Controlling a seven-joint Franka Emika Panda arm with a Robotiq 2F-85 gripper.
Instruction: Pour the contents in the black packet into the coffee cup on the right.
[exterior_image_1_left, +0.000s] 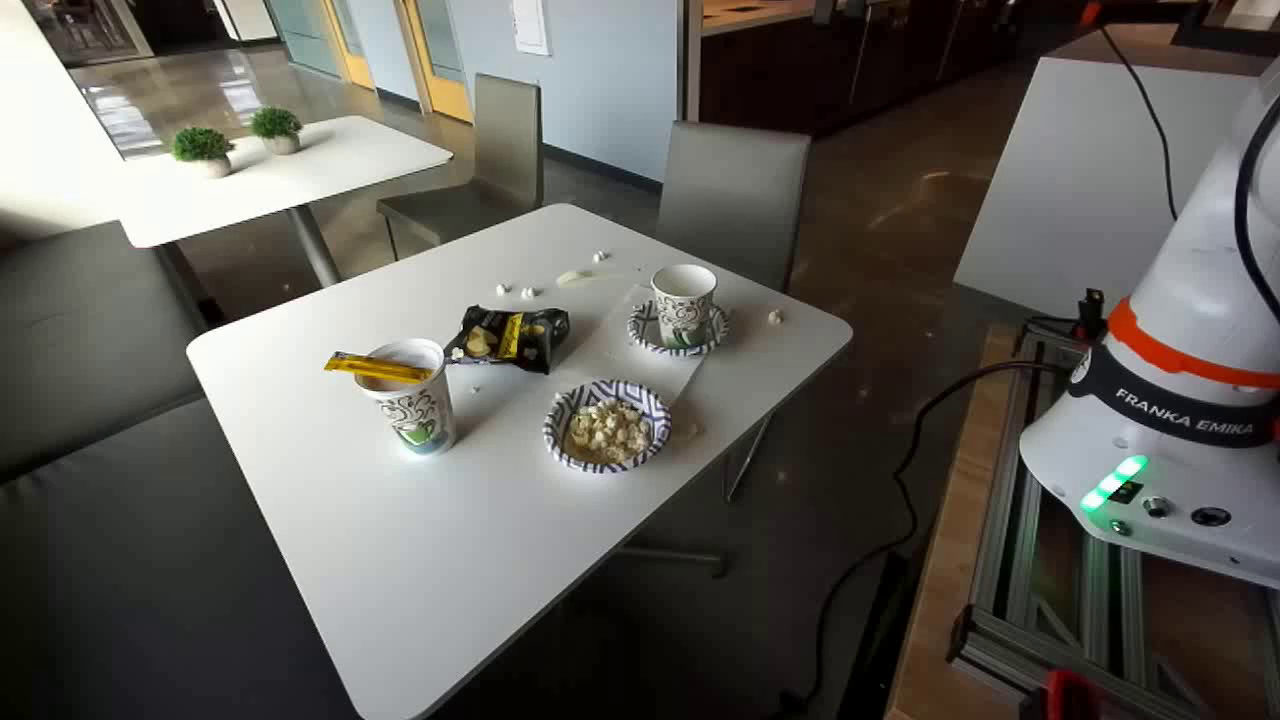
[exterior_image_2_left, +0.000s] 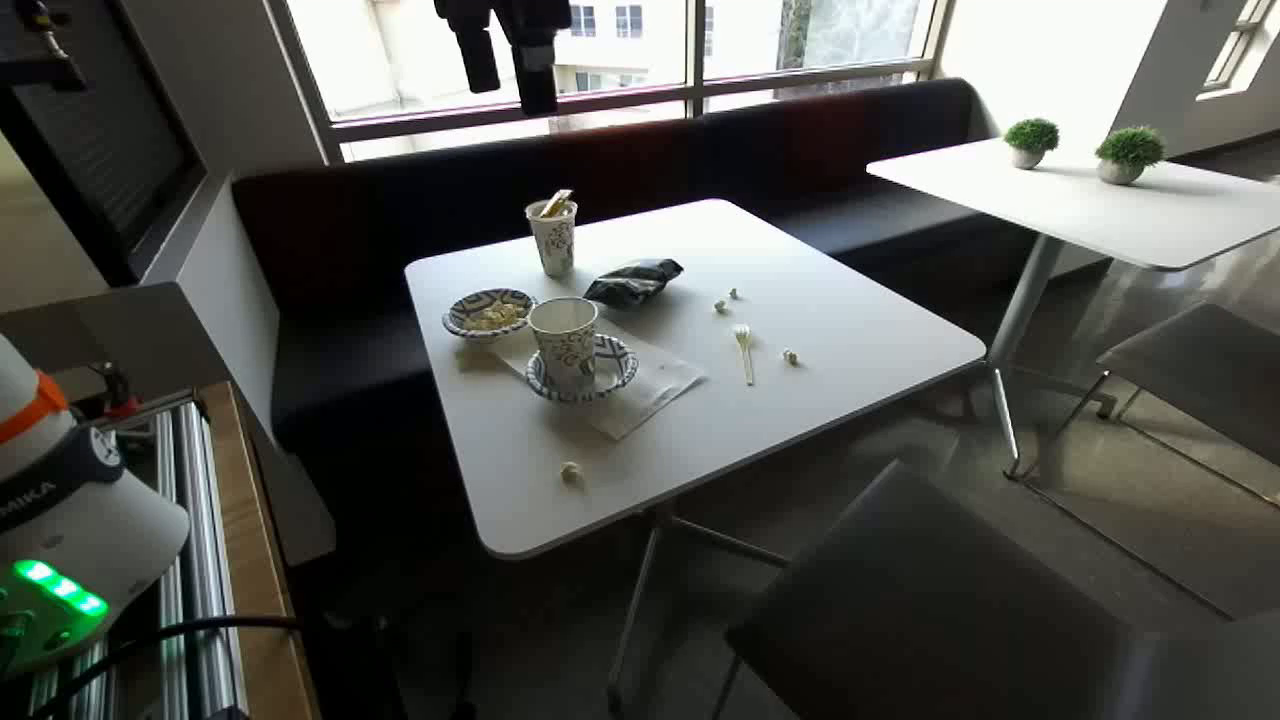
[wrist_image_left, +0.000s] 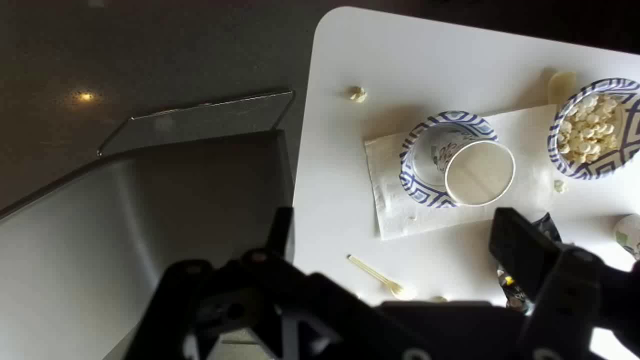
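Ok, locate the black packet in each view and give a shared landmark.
In an exterior view: black packet, left of centre.
In an exterior view: black packet, above centre.
Wrist view: black packet, lower right, partly hidden by the hand.
Landmark in all three: popcorn bowl.

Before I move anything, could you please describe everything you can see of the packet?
The packet is glossy black, creased like plastic or foil, with a yellow band and printed pictures. It lies on the table, somewhat puffed, beside but apart from the cup with the yellow stick. In the wrist view the open tool partly hides it without gripping it. I cannot tell whether its ends are sealed.
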